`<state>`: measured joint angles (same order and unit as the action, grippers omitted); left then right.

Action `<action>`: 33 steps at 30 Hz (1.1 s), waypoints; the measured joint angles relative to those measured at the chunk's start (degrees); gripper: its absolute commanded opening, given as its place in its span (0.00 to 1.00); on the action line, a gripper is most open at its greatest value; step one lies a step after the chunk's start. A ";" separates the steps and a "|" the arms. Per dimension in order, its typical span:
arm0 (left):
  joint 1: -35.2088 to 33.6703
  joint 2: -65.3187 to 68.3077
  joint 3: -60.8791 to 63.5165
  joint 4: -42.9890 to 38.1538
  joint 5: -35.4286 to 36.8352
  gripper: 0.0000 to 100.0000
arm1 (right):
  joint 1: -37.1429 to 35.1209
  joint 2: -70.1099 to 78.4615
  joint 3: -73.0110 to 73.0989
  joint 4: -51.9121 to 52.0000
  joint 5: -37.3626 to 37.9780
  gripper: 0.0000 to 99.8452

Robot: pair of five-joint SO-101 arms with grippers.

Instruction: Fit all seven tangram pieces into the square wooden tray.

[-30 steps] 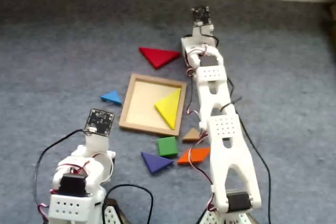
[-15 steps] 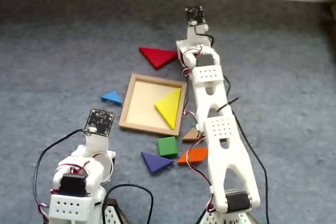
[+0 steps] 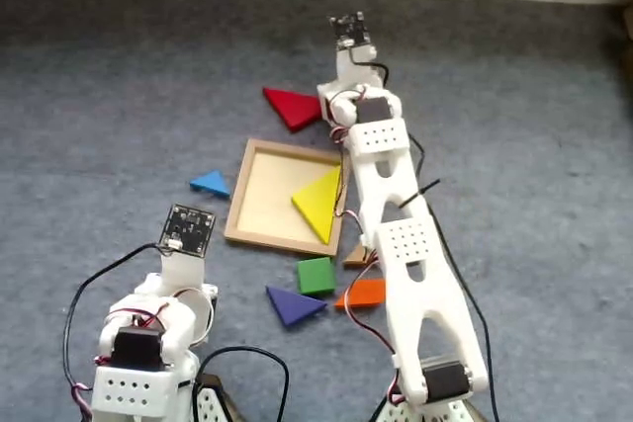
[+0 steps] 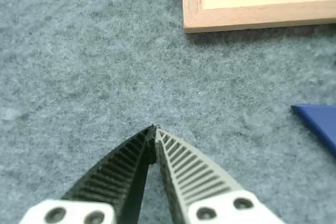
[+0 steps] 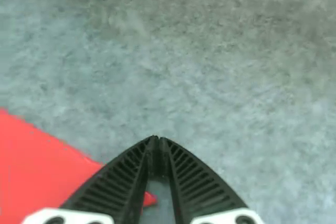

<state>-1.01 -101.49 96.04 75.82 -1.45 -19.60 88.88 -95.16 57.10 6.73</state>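
Note:
The square wooden tray (image 3: 259, 229) lies mid-table with the yellow triangle (image 3: 320, 203) inside it. Loose pieces lie around it: the red triangle (image 3: 290, 106) beyond the tray, a small light-blue triangle (image 3: 210, 183) to the left, and a green square (image 3: 316, 275), dark-blue triangle (image 3: 294, 304), orange parallelogram (image 3: 362, 292) and brown triangle (image 3: 357, 256) in front. My right arm (image 3: 381, 145) stretches out to the red triangle's right tip. My right gripper (image 5: 155, 139) is shut and holds nothing, with the red triangle (image 5: 37, 177) beside it. My left gripper (image 4: 154, 129) is shut over bare carpet near the tray's corner (image 4: 191, 19).
Grey-blue carpet covers the table. The right arm's links lie along the tray's right rim and partly over the brown and orange pieces. The left arm's base (image 3: 148, 353) sits at the front left. A tip of the dark-blue triangle (image 4: 320, 124) lies beside my left gripper.
The right arm has swung left, bringing its wrist closer to the red triangle's tip. The left arm and all pieces have stayed put.

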 measured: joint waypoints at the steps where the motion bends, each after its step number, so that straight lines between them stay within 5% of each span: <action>1: 0.00 0.00 0.00 0.00 0.00 0.00 | -0.53 -0.09 0.00 0.18 0.00 0.00; 33: 0.00 0.00 0.00 0.00 0.00 0.00 | -13.19 -0.26 0.09 -13.27 0.00 0.00</action>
<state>-1.01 -101.49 96.04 75.82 -1.45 -32.79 88.62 -95.08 43.82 6.73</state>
